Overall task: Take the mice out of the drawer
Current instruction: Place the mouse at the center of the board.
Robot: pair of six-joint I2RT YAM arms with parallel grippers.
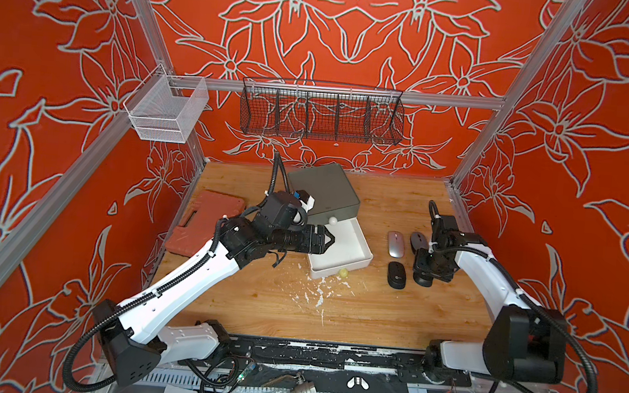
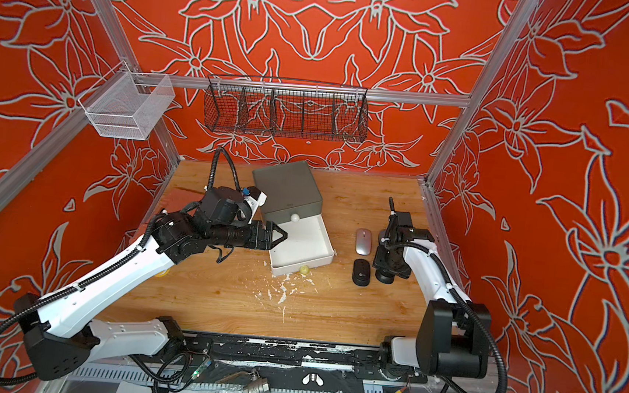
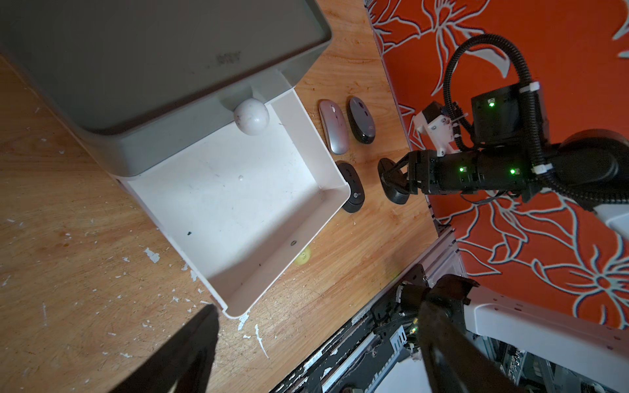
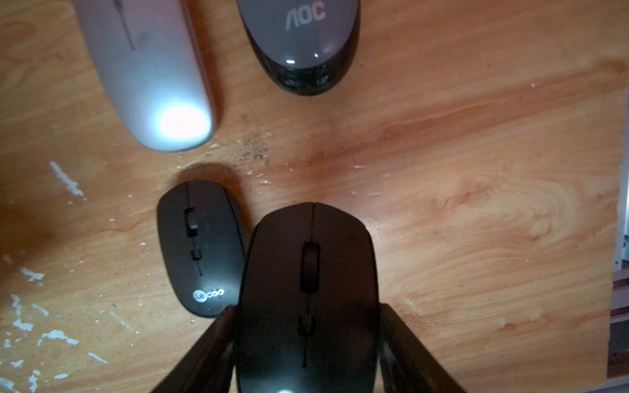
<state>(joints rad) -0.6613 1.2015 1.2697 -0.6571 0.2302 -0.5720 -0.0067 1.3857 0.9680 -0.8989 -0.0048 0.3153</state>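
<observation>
The white drawer (image 1: 362, 260) (image 3: 238, 204) stands pulled out of the grey box (image 1: 325, 190), and its floor is bare in the left wrist view. To its right on the wood lie a silver mouse (image 1: 396, 244) (image 4: 149, 75), a dark grey mouse (image 1: 418, 241) (image 4: 303, 44) and a black mouse with a pale logo (image 1: 396, 275) (image 4: 200, 248). My right gripper (image 4: 307, 308) (image 1: 424, 275) is shut on another black mouse (image 4: 306, 272) (image 3: 391, 183), low over the table beside the logo mouse. My left gripper (image 1: 330, 240) (image 3: 326, 296) hangs open over the drawer's left side, holding nothing.
A red tool case (image 1: 203, 219) lies at the table's left edge behind my left arm. A small yellow-green ball (image 1: 343, 272) sits against the drawer's front. White flecks (image 1: 316, 297) cover the wood before it. A white mesh basket (image 1: 166, 109) hangs on the left wall and a black wire basket (image 1: 321, 115) on the back rail.
</observation>
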